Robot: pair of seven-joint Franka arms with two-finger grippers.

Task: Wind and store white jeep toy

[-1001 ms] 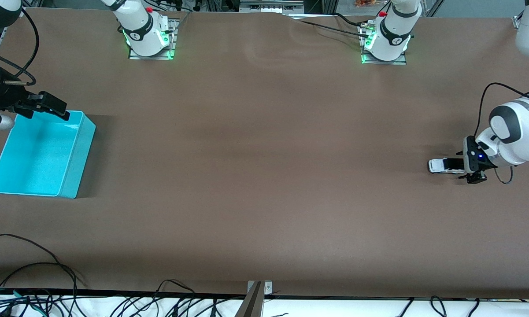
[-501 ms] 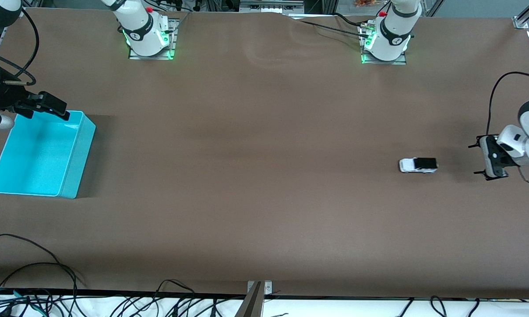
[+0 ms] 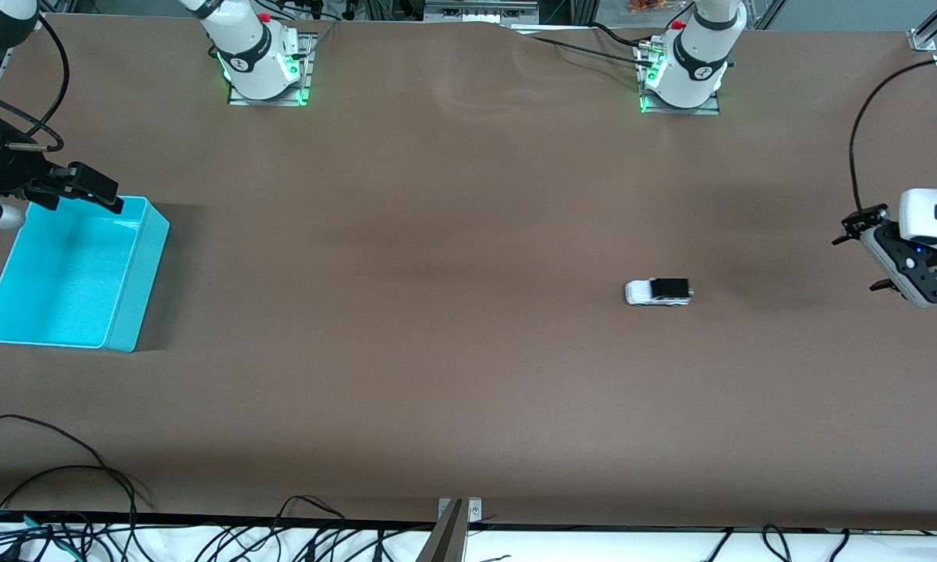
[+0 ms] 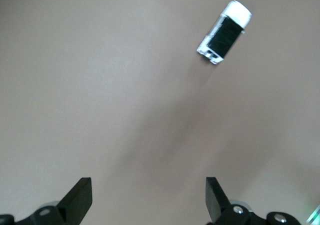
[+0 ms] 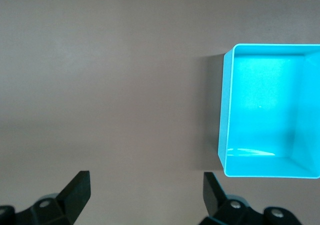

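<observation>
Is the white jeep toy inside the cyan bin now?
No, the white jeep toy stands on the bare table toward the left arm's end, apart from the cyan bin, which holds nothing.

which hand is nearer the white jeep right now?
Left. The left hand is up over the table's left-arm end, apart from the white jeep toy. The right hand waits by the cyan bin.

I see matt brown desk (image 3: 452,375) covering, paper-like; glossy cyan plastic bin (image 3: 136,289); white jeep toy (image 3: 658,292) looks smooth plastic.
</observation>
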